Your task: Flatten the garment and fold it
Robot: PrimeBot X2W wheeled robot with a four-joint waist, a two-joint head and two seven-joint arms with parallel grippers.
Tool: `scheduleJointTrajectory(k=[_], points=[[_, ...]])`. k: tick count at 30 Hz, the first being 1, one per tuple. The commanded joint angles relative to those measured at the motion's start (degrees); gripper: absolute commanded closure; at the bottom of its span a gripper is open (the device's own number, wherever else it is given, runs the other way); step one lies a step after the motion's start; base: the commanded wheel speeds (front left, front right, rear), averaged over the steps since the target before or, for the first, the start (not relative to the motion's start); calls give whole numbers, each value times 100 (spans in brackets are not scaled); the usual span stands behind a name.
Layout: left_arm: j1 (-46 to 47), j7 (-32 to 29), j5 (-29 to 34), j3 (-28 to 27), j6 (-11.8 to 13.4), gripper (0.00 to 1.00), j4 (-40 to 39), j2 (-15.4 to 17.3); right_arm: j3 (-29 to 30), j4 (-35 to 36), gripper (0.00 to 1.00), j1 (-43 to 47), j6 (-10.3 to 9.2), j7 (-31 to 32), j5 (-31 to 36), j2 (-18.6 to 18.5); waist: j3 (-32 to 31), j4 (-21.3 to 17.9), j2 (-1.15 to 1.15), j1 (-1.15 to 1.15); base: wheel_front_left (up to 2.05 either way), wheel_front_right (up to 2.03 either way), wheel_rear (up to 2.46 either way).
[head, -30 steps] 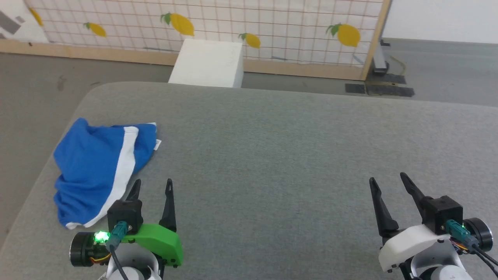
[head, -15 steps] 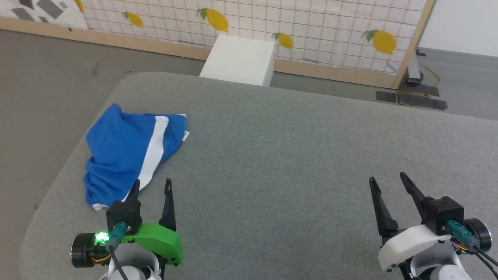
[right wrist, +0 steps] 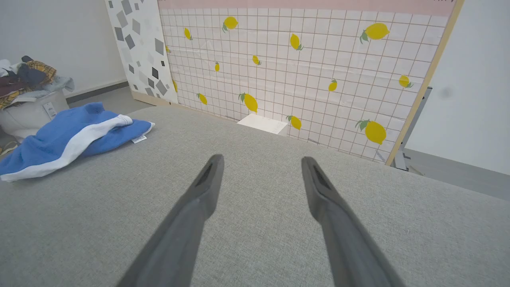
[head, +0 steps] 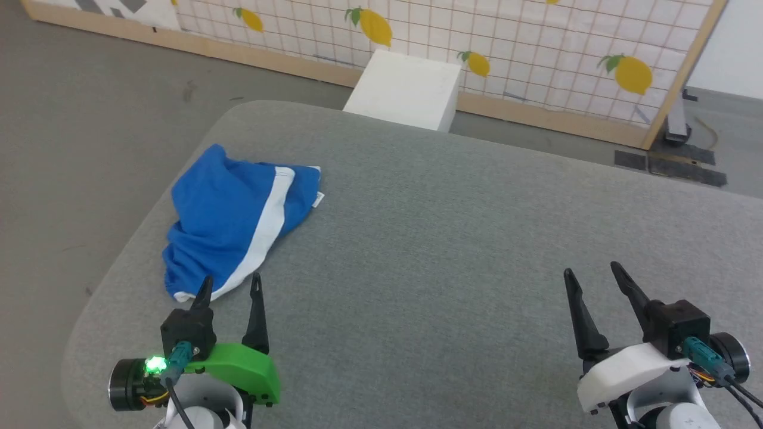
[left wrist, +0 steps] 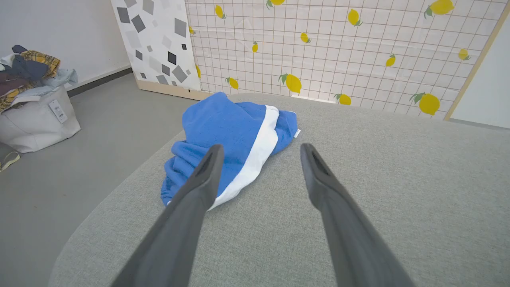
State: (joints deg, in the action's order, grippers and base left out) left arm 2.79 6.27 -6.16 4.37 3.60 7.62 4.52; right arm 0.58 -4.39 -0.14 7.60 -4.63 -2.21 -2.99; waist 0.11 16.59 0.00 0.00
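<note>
The garment [head: 223,214] is a crumpled bright blue heap with a broad white stripe and a small white label at its right edge, lying near the left edge of the grey padded table [head: 453,238]. My left gripper [head: 229,285] stands open just in front of the garment's near hem, its fingertips apart and empty. In the left wrist view the garment [left wrist: 231,135] lies ahead between and left of the fingers. My right gripper [head: 589,273] stands open over bare table at the lower right, far from the cloth. The right wrist view has the garment [right wrist: 59,139] at far left.
A white box [head: 408,89] stands on the floor beyond the table's far edge, before a lemon-patterned screen [head: 477,47]. A white bag of mixed clothes [left wrist: 32,103] sits on the floor to the left. The table's left edge runs close to the garment.
The head camera has turned left, so the whole picture has shifted right and up. Both grippers hold the same open pose and the garment lies as before.
</note>
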Motion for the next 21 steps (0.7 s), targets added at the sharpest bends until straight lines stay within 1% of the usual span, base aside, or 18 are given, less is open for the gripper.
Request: scheduleJointTrajectory(k=[1, 21], points=[[113, 75, -64, 22, 47, 0, 49, 58, -10, -30, 0, -106, -5, -66, -73, 5, -5, 87, 0, 0, 0, 0, 0], [134, 314, -302, 128, 257, 0, 257, 147, 5, -174, 0, -188, -7, -251, -168, 7, 26, 619, 0, 0, 0, 0, 0]])
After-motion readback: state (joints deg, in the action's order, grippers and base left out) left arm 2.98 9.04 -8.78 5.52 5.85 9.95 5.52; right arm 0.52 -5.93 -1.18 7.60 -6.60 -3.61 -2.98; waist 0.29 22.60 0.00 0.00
